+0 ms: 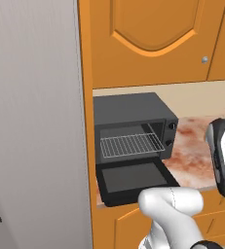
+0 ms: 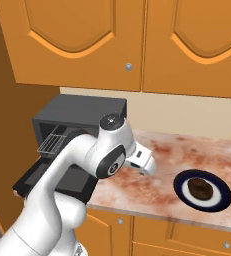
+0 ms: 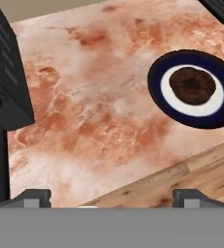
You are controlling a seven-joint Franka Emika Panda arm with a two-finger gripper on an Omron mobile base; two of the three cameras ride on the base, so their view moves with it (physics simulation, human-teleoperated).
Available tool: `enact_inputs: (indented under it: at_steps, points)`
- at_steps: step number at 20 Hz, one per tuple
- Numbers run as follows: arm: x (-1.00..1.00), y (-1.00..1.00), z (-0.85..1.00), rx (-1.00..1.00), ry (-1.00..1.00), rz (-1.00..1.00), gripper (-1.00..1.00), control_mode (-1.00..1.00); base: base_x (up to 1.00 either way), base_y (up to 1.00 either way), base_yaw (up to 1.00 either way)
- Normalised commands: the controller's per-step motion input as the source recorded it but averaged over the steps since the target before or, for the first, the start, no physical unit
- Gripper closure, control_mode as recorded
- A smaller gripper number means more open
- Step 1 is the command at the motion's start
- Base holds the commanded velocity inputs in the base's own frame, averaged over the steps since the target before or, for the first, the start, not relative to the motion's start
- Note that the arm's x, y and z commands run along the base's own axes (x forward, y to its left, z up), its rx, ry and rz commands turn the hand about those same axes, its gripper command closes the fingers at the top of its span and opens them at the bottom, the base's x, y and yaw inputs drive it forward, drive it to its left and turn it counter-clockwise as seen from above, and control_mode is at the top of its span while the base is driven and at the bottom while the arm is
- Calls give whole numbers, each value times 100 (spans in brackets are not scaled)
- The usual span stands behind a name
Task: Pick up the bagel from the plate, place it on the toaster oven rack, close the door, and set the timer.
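The dark brown bagel [image 3: 192,85] lies in the middle of the white, navy-ringed plate [image 3: 157,82] on the marble counter. In the right base view the bagel [image 2: 200,188] and plate [image 2: 179,186] sit near the counter's front edge, right of my hand. My gripper [image 3: 111,198] hovers over the counter between oven and plate, open, its fingertips [image 3: 33,196] wide apart with nothing between them. The black toaster oven [image 1: 133,109] stands at the left with its door [image 1: 133,177] folded down flat. The silver wire rack [image 1: 131,145] inside is bare.
Orange wall cabinets [image 2: 87,40] hang above the counter, with orange drawers below. A tall grey panel [image 1: 36,121] rises left of the oven. A dark object [image 3: 222,9] sits beyond the plate at the far right. The counter's front edge [image 3: 181,169] runs close under the hand.
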Motion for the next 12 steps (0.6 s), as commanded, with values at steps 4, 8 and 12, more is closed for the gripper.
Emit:
enact_inputs:
  at_steps: [4,8,12]
  points:
    - [0,-67,-6,0,0,0,-100,-100,0,0,0]
    - [0,-65,-2,0,0,0,-100,-100,0,0,0]
    - [9,-56,-6,0,3,0,-100,-100,0,0,0]
